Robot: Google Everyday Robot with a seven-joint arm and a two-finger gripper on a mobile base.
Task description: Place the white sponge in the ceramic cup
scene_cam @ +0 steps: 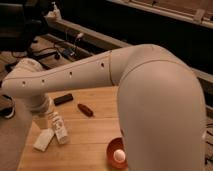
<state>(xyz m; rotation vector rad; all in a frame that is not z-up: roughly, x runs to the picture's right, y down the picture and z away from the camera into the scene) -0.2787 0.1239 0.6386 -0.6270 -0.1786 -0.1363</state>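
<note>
The hand (46, 111) hangs over the left end of the counter (95, 135), well above the white sponge (43, 140), which lies flat beside a slim bottle (60, 129). Whether the hand is apart or together cannot be told. The robot would do well to descend squarely onto the sponge, clear of the bottle (they nearly touch). The ceramic cup is not visible. The bottle's label cannot be read.

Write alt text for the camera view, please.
A white robot arm reaches across a wooden table, its end effector well above the white sponge and a white bottle. A red bowl holds a white ball.
</note>
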